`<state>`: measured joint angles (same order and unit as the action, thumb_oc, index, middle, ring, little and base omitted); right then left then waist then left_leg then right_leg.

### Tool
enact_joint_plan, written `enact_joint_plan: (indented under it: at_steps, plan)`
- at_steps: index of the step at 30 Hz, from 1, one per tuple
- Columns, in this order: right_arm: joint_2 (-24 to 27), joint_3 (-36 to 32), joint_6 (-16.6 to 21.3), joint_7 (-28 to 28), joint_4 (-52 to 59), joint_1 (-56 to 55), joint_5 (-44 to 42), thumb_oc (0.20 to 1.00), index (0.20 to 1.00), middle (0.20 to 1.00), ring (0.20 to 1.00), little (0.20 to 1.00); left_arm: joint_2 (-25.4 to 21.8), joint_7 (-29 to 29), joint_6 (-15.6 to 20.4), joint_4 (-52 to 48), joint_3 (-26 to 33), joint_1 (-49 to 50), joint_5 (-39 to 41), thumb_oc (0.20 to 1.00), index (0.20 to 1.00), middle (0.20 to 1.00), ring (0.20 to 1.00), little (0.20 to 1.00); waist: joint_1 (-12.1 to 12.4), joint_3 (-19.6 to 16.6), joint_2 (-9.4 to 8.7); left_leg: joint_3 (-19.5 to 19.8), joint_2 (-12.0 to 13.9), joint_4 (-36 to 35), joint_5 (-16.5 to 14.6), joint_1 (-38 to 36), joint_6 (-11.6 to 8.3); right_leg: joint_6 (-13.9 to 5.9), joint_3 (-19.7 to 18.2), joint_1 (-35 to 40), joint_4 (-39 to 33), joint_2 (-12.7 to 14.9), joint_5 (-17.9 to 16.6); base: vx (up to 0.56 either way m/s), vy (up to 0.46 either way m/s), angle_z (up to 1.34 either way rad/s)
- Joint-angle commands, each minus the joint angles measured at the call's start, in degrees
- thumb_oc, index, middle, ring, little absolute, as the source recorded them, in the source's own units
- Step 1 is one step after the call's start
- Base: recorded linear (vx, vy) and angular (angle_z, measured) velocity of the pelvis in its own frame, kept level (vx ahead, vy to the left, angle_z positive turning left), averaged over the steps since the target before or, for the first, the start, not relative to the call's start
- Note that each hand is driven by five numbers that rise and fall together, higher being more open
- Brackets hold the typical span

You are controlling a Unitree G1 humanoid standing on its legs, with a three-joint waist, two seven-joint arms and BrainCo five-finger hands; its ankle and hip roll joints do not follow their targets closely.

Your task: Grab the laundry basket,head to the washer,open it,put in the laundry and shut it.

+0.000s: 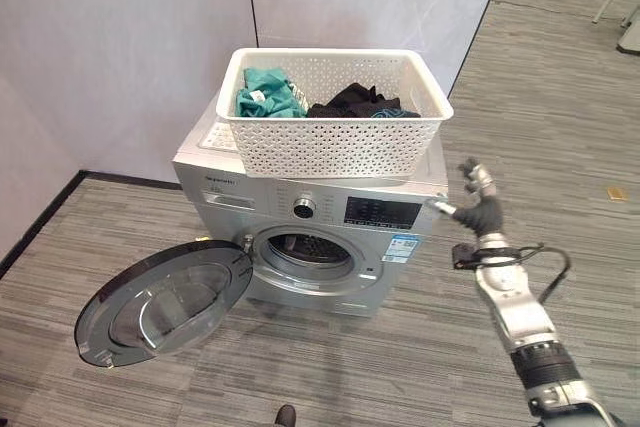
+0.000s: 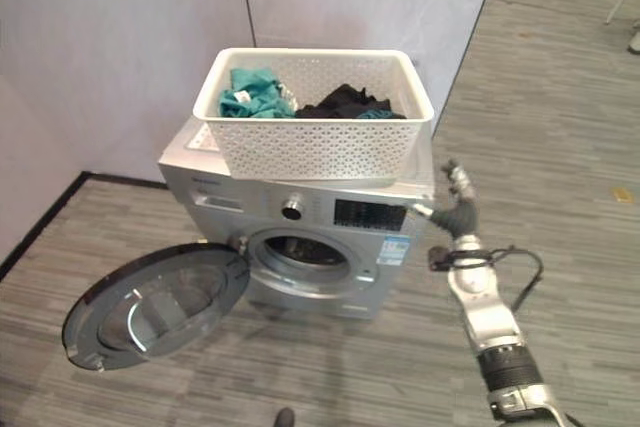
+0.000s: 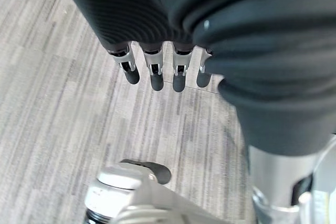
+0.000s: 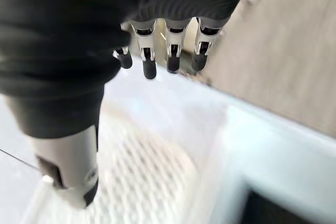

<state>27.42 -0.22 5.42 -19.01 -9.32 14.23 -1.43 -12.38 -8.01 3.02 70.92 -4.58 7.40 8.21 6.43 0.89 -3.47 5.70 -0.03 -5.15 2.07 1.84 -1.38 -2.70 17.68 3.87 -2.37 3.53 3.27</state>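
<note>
Right hand [image 4: 157, 51], fingers straight, thumb apart, beside washer, lower than white perforated laundry basket [image 4: 152, 182].

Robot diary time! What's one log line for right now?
washer door: open | basket: on washer, clothes inside | right hand: open, beside washer | left hand: open, idle

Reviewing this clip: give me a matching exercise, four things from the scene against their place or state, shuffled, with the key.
Things:
1. basket
2. washer door
3. teal garment
4. right hand

Place or state:
A. swung wide open
B. standing on top of the washer
C. raised beside the washer's right front corner, fingers relaxed
D. lying in the basket's left part, next to dark clothes

Pairs: 1-B, 2-A, 3-D, 4-C
</note>
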Motion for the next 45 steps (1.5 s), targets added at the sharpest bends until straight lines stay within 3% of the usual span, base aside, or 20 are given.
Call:
enact_joint_plan:
  at_steps: [1, 5, 8, 9, 11, 13, 14, 18, 23, 25, 31, 45]
  plan:
    - [4.3, -4.9, 5.6, -5.0, 4.8, 1.4, 4.4, 1.000, 1.000, 1.000, 1.000, 1.000, -3.6, -1.7, 0.5, 6.1, 2.9, -1.4, -3.9, 1.000, 1.000, 1.000, 1.000, 1.000, 2.6, -1.4, -4.18, -1.4, 0.7, 1.0, -1.5, 2.7, 1.17, -8.98, -6.5, -3.3, 1.2, 8.8, -4.0, 0.05, 0.013, 0.01]
    - [6.9, -8.5, 5.7, -5.7, 6.8, 0.9, 5.4, 1.000, 1.000, 1.000, 1.000, 1.000, -5.0, -2.1, -0.1, 9.0, 5.5, -1.4, -5.7, 1.000, 1.000, 1.000, 1.000, 1.000, 3.2, -1.4, -5.81, -1.1, 0.8, 1.0, -1.9, 2.5, 1.17, -9.11, -6.1, -3.2, 1.8, 8.7, -3.9, 0.04, 0.008, 0.02]
    - [15.8, -12.4, 6.0, -5.1, 6.3, 2.4, 7.0, 1.000, 1.000, 1.000, 1.000, 1.000, -7.1, -0.8, -0.4, 11.0, 7.1, -0.2, -8.5, 1.000, 1.000, 1.000, 1.000, 1.000, 4.2, -1.2, -8.04, -0.9, 1.1, 1.0, -2.3, 2.0, 1.16, -9.50, -5.6, -3.5, 3.5, 8.6, -3.8, 0.06, 0.014, 0.04]
    - [16.0, -12.3, 6.1, -5.1, 6.0, 2.6, 6.8, 1.000, 1.000, 1.000, 1.000, 1.000, -7.1, -0.8, -0.3, 11.0, 7.0, -0.3, -8.6, 1.000, 1.000, 1.000, 1.000, 1.000, 4.3, -1.2, -7.97, -0.9, 1.0, 1.0, -2.3, 1.9, 1.17, -9.51, -5.6, -3.5, 3.5, 8.6, -3.7, 0.05, -0.002, 0.03]
    - [23.1, -10.5, 7.1, -2.8, 2.7, 6.4, 4.8, 1.000, 1.000, 1.000, 1.000, 1.000, -9.0, 0.0, 0.2, 10.8, 7.0, 0.3, -8.7, 1.000, 1.000, 1.000, 1.000, 1.000, 5.7, -0.9, -9.90, -0.4, 1.1, 1.0, -2.6, 1.6, 1.03, -9.68, -5.0, -3.4, 3.8, 8.6, -4.1, 0.05, 0.000, 0.06]
    - [27.1, -4.7, 7.6, 0.3, -1.6, 12.6, 2.6, 1.000, 1.000, 1.000, 1.000, 1.000, -10.1, 0.4, 0.5, 10.4, 6.7, 0.4, -7.9, 1.000, 1.000, 1.000, 1.000, 1.000, 6.9, -0.6, -11.11, -0.3, 1.1, 1.1, -2.7, 1.5, 0.85, -9.83, -4.6, -3.2, 3.5, 8.7, -4.7, 0.05, 0.010, 0.05]
    - [29.8, 1.9, 7.7, 3.8, -6.0, 19.7, -0.9, 1.000, 1.000, 1.000, 1.000, 1.000, -11.1, 0.8, 0.9, 10.0, 6.1, 0.0, -6.6, 1.000, 1.000, 1.000, 1.000, 1.000, 7.9, -0.4, -12.17, -0.3, 1.2, 1.1, -2.8, 1.5, 0.65, -9.93, -4.2, -3.2, 3.1, 8.7, -5.1, 0.03, 0.006, -0.02]
    - [32.6, 17.0, 6.4, 6.2, -19.1, 37.7, -3.0, 1.000, 1.000, 1.000, 1.000, 1.000, -13.3, 0.7, 1.3, 10.3, 4.6, -1.4, -5.0, 1.000, 1.000, 1.000, 1.000, 1.000, 9.9, 0.1, -14.09, -0.2, 1.2, 1.2, -2.7, 2.0, 0.25, -10.15, -4.0, -3.3, 2.2, 8.6, -6.3, 0.01, 0.006, 0.00]
    - [31.2, 33.0, 5.3, 11.3, -31.7, 53.9, -4.8, 1.000, 1.000, 1.000, 1.000, 1.000, -14.6, 0.8, 1.5, 10.5, 3.7, -3.0, -3.9, 1.000, 1.000, 1.000, 1.000, 1.000, 10.8, 0.5, -15.41, -0.4, 1.4, 1.3, -2.6, 2.6, -0.11, -10.30, -3.8, -3.4, 0.9, 8.7, -7.5, 0.01, 0.012, 0.12]
    - [28.9, 42.7, 3.7, 17.0, -39.4, 61.9, -5.1, 1.000, 1.000, 1.000, 1.000, 1.000, -16.0, 1.6, 1.6, 10.5, 3.3, -3.8, -3.0, 1.000, 1.000, 1.000, 1.000, 1.000, 11.8, 1.1, -16.88, -0.2, 1.5, 1.3, -2.4, 3.7, -0.46, -10.47, -3.4, -3.7, -0.1, 8.5, -8.4, 0.01, 0.010, 0.16]
    - [27.3, 49.8, 1.8, 20.3, -45.1, 66.1, 0.0, 1.000, 1.000, 1.000, 1.000, 1.000, -17.3, 2.6, 1.1, 11.9, 3.9, -3.6, -3.0, 1.000, 1.000, 1.000, 1.000, 1.000, 12.2, 1.6, -18.39, 0.6, 1.6, 1.1, -2.1, 4.9, -0.70, -10.38, -3.2, -4.2, -0.7, 8.1, -9.2, 0.01, 0.006, 0.09]
    - [17.6, 49.0, 1.5, 21.5, -48.8, 63.8, 1.9, 1.000, 1.000, 1.000, 1.000, 1.000, -16.5, 2.3, 1.7, 10.9, 2.1, -6.4, -1.8, 1.000, 1.000, 1.000, 1.000, 1.000, 14.1, 4.5, -18.17, 2.6, 1.3, 1.2, -1.3, 7.6, -0.59, -9.85, -2.3, -5.5, -1.3, 7.8, -9.3, 0.00, 0.002, 0.03]
